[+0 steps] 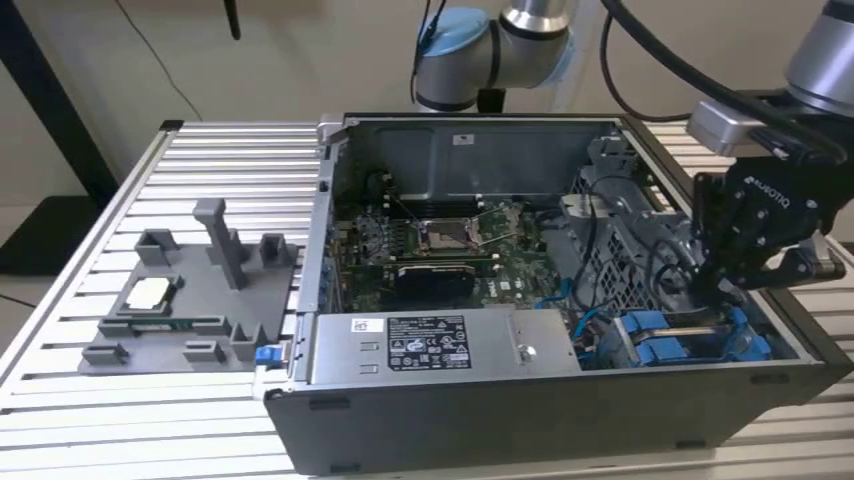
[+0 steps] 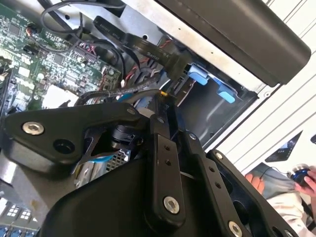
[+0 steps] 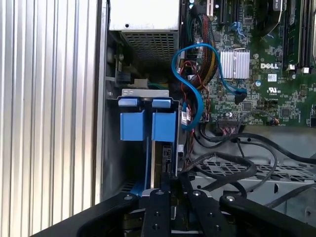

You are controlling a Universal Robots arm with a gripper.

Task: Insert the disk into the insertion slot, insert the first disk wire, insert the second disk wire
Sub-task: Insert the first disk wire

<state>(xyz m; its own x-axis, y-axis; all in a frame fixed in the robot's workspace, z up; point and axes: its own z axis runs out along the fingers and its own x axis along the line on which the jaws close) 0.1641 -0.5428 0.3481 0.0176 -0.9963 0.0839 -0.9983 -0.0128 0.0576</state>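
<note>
Gripper low in the drive-bay corner of the open computer case, tip just beside the disk

Fingers drawn almost together in both wrist views, so read as closed; no telling of anything pinched at the tip. Disk on edge in its blue carrier inside the drive bay, at the exterior view's right, apparently seated in the slot. Straight ahead of the gripper tip in the first wrist view, long axis in line with the closed fingers, blue carrier tabs at the far end. Blue data cable looping loose beside the bay over the motherboard, black wires near the gripper, a black plug visible at the disk
</note>
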